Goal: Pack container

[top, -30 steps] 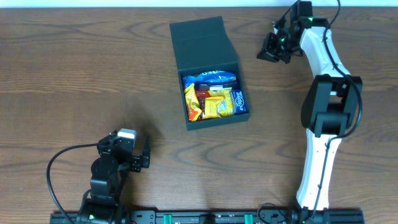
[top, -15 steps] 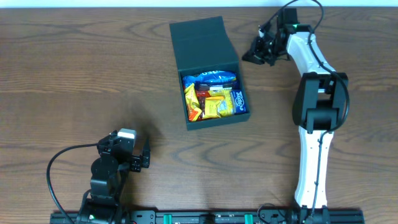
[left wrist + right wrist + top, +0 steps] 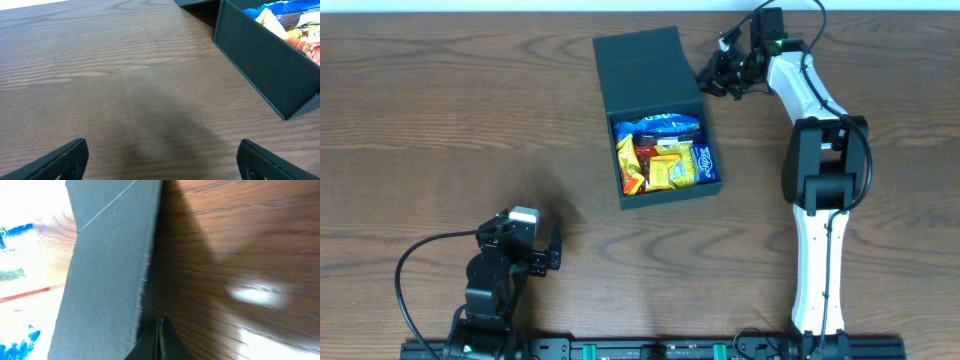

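Note:
The container, a dark teal-black square box, lies at the table's middle back with its flap lid laid open toward the far edge. Inside it are colourful snack packets. My right gripper is shut with nothing in it, its tip just off the lid's right edge. In the right wrist view the shut gripper sits low beside the lid's edge. My left gripper rests near the front left, open and empty; its view shows the container's wall ahead to the right.
The dark wooden table stretches to all sides of the box. A black cable loops beside the left arm's base. The right arm's white links run along the right side.
The right arm has swung left along the far edge, bringing its shut gripper from well right of the box up to the lid's right edge. The left arm has stayed still.

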Controlling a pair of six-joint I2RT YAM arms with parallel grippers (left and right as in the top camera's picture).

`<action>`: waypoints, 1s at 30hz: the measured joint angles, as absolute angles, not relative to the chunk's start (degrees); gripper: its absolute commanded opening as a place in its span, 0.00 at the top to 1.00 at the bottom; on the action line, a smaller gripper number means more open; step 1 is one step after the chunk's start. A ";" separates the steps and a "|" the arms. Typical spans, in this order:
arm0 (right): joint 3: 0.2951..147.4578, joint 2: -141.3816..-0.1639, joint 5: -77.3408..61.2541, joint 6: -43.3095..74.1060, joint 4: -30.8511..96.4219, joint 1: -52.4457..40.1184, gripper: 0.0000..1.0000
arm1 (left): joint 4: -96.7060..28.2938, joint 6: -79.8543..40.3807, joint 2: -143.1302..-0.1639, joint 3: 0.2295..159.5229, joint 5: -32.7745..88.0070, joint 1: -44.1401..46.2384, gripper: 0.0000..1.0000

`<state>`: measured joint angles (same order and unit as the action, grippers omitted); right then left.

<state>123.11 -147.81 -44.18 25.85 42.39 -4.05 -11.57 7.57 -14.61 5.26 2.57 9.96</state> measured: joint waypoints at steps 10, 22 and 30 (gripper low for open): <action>123.11 -147.83 -49.63 29.19 36.91 -4.36 0.98 | -11.57 7.55 -14.61 5.26 2.57 9.96 0.05; 123.11 -147.83 -58.43 30.26 36.58 -5.04 0.99 | -11.57 7.57 -14.61 5.26 2.57 9.96 0.05; 123.90 -147.83 -48.77 30.44 36.97 -6.35 0.98 | -11.57 7.57 -14.61 5.26 2.57 9.96 0.05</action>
